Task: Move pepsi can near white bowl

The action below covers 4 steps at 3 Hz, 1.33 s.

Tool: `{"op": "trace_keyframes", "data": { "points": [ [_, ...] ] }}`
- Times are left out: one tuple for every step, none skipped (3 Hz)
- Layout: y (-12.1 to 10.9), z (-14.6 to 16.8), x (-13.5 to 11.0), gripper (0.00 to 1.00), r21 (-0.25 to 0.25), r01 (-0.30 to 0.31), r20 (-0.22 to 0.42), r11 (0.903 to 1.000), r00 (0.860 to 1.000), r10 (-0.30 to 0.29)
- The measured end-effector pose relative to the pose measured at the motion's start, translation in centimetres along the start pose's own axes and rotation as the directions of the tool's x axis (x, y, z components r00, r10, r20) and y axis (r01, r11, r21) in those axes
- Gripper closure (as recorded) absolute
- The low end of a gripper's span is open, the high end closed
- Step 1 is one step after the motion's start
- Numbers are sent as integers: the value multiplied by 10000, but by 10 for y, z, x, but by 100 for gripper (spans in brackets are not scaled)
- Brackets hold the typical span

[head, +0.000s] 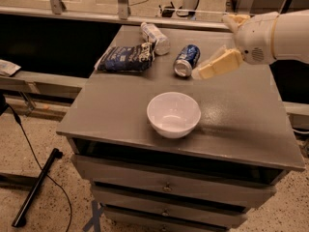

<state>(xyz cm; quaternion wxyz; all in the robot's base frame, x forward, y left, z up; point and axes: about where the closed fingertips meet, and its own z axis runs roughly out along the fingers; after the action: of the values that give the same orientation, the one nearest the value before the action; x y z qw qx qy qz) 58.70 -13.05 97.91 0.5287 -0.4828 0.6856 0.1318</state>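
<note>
The arm enters from the right and is cut off by the picture's edge, so only its rounded white shell and the cream-coloured gripper (203,72) show. The gripper hangs low over the back right of the tabletop (120,110), its tip just right of the pepsi can (187,60). It shows two fingers spread wide apart, and I cannot tell whether it touches the can.

The pepsi can lies on its side, a dark blue metal cylinder with its silver end turned toward the camera. Its lettering is too small to read. It sits behind the white bowl (174,114), apart from it.

The bowl is round, smooth and glossy, standing upright near the front edge.

There are two cans. The second is a pale silvery can (155,37), also on its side at the back edge. One flat, crinkled dark blue snack bag (126,58) lies left of the pepsi can.

The tabletop is matte grey with a faint sheen.
</note>
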Motion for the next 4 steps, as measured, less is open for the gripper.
{"op": "trace_keyframes", "data": {
  "points": [
    [-14, -4, -3, 0, 340, 97, -454, 9994, 9989, -81],
    [-37, 12, 9, 0, 58, 198, -1132, 9998, 9934, -190],
    [-61, 32, 21, 0, -480, 125, -1306, 9988, 9913, -186],
    [-75, 59, 42, 0, -1139, -95, -1271, 9935, 9919, -51]
  ]
}}
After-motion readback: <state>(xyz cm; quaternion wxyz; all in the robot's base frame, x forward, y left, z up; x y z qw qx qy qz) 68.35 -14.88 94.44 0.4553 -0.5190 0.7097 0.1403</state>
